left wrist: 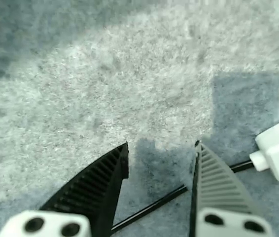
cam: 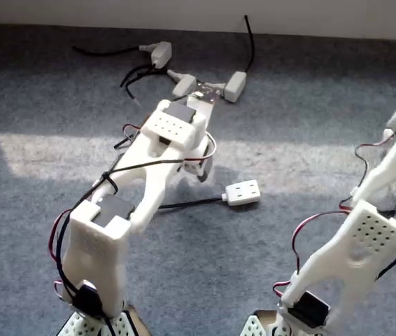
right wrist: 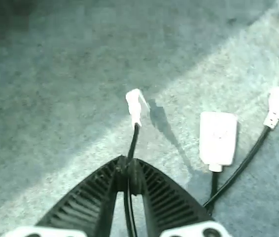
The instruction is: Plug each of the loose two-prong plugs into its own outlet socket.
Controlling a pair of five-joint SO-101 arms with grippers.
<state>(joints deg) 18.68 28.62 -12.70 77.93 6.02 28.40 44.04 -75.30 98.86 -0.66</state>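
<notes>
Right end effector [right wrist: 128, 163] pinches the black cord [right wrist: 132, 140] of a white plug [right wrist: 134, 103]; left end effector [left wrist: 161, 145] gapes open.

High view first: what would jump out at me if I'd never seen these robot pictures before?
The big white left arm stretches over the grey carpet, its open left claw hanging above a black cord near a white outlet block. The right claw is pinched shut on the cable of a white plug. At the carpet's far side, more plugs lie tangled.
</notes>
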